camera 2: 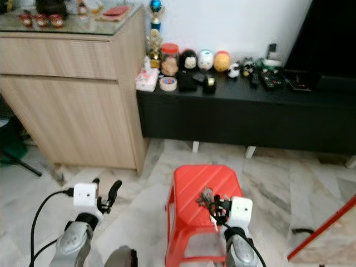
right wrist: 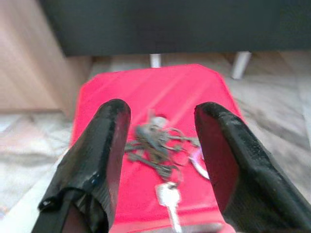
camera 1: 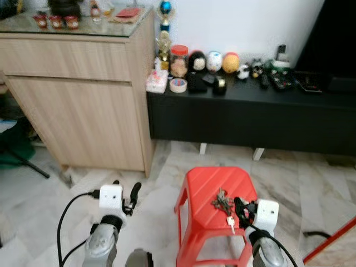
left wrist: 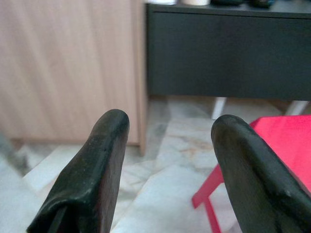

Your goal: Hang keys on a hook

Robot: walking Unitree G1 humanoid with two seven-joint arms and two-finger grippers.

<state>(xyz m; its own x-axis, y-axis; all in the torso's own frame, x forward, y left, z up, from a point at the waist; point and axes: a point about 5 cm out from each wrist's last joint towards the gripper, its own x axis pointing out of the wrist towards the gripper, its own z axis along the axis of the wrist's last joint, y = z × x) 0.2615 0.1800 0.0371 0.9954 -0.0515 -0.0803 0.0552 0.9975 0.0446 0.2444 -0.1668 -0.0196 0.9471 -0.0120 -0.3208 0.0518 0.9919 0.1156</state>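
A bunch of keys [camera 1: 223, 202] lies on the top of a red plastic stool [camera 1: 207, 186], towards its near right side, with one silver key [right wrist: 169, 196] pointing at me. My right gripper [right wrist: 163, 145] is open on the near side of the bunch, one finger on each side of it and apart from it. My left gripper [left wrist: 167, 160] is open and holds nothing, out over the marble floor to the left of the stool.
A low black cabinet [camera 1: 250, 119] with small ornaments on top runs along the white wall behind the stool. A taller wooden cabinet [camera 1: 83, 94] stands at the left. A red rod [camera 1: 331, 239] slants across the floor at the right.
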